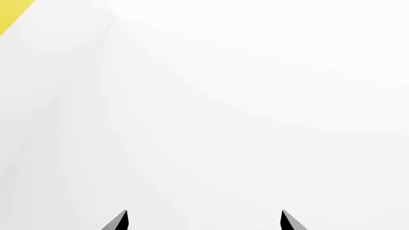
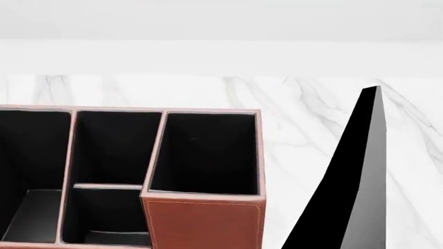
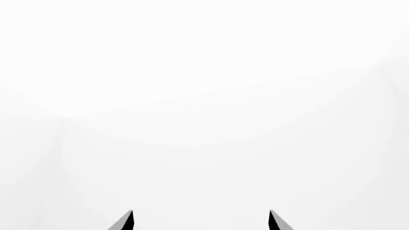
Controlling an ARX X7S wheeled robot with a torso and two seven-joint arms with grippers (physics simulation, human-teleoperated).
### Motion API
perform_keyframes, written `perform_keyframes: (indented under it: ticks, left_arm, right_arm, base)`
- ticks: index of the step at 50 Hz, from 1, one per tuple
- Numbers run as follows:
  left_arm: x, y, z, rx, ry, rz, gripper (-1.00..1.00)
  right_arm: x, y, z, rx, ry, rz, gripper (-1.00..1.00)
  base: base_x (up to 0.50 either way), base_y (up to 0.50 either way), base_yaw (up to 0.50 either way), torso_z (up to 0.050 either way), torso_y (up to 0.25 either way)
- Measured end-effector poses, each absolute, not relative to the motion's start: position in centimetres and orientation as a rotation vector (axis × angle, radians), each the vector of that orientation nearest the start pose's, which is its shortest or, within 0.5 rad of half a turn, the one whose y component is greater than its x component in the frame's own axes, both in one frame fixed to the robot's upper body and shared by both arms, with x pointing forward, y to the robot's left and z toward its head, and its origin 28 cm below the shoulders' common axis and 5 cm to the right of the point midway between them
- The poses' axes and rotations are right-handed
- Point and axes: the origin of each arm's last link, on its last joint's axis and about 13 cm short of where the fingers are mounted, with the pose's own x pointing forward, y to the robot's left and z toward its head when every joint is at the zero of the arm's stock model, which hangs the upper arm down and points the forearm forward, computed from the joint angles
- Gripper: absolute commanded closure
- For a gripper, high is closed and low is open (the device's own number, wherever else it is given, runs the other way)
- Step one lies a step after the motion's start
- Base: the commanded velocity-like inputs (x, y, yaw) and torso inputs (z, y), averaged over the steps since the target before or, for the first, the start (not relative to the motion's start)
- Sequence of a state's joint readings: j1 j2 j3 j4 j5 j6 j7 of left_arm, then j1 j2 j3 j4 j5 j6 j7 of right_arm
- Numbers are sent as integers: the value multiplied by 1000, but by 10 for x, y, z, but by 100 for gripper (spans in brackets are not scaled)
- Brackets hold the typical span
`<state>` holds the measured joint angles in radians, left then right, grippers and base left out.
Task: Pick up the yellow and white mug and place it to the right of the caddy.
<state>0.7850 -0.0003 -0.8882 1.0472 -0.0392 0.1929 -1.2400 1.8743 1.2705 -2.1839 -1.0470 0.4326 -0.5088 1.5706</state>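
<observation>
The caddy (image 2: 201,220) is a reddish-brown leather-look organizer with black-lined compartments and fills the lower left of the head view on the marble table. The yellow and white mug does not show in the head view. A small yellow patch (image 1: 11,15) sits at one corner of the left wrist view; I cannot tell what it is. My left gripper (image 1: 204,221) is open and empty, with only its two dark fingertips showing against blank white. My right gripper (image 3: 201,221) is also open and empty against blank white. One gripper finger shows in the head view.
One of my black gripper fingers shows tall in front of the white marble table (image 2: 304,104) just right of the caddy, with a strip of bare marble between them. A pale wall runs behind the table.
</observation>
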Motion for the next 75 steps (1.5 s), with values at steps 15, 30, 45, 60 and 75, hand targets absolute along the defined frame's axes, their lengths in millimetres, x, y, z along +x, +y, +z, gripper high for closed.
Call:
perform_keyframes:
  ticks: [15, 30, 45, 60, 75]
  left_arm:
    - [17, 304, 182, 374, -865, 1628, -100]
    - [17, 304, 182, 375, -864, 1628, -100]
    - [17, 304, 182, 376, -864, 1628, -100]
    - [17, 304, 182, 375, -861, 1629, -100]
    - [17, 304, 182, 375, -859, 1627, -100]
  right_arm:
    - [115, -117, 256, 175, -864, 80, -100]
    - [115, -117, 256, 177, -863, 76, -100]
    - [116, -114, 253, 172, -853, 91, -100]
    - [123, -80, 232, 149, -756, 249, -100]
    - [114, -44, 210, 166, -627, 400, -100]
  base:
    - [0, 372, 0, 0, 0]
    - [0, 116, 0, 0, 0]
    - [0, 0, 0, 0, 0]
    - [0, 0, 0, 0, 0]
    - [0, 0, 0, 0, 0]
